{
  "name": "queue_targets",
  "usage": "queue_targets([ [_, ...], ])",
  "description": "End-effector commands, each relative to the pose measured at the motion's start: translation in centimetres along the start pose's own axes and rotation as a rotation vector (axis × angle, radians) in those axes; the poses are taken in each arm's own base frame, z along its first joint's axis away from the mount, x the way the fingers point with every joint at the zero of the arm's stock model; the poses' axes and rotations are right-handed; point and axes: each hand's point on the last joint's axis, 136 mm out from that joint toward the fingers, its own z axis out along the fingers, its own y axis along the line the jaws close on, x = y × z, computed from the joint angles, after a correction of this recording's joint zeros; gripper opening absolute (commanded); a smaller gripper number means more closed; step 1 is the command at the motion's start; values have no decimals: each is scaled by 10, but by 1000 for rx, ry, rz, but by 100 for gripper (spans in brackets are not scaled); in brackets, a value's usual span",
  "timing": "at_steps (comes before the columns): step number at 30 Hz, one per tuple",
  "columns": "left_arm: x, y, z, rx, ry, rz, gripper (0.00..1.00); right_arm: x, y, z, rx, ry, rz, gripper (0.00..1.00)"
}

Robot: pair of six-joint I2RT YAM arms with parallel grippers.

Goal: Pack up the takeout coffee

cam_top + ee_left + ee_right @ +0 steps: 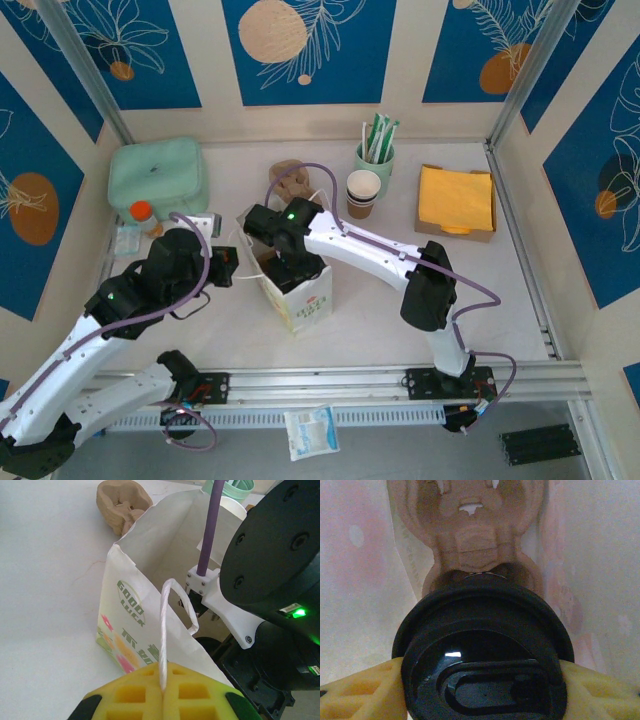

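Black lid of takeout coffee sits closest, R gripper clamping it w/ yellow fingers at 9 & 3 o'clock. Cup body hidden under lid. 1 pulp carrier at 12 o'clock, top cut off. Coffee hangs inside 1 white paper bag at table centre, w/ fingertips hidden in bag mouth from overhead. L gripper pads pressed together, pinching bag's white handle. Green print reads "GOOD LUCK"; other characters unreadable.
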Motion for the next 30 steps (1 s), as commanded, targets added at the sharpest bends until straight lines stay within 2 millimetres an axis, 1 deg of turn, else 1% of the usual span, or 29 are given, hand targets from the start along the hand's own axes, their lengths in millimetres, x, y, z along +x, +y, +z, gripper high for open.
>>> queue_targets([
  [1, 1, -1, 0, 15, 2, -9, 0, 0, -2, 2, -1, 0, 17, 50],
  [17, 1, -2, 0, 17, 3, -11, 0, 3, -8, 8, 11, 5, 31, 50],
  [30, 1, -1, 0, 17, 4, -11, 0, 5, -18, 20, 59, 9, 43, 50],
])
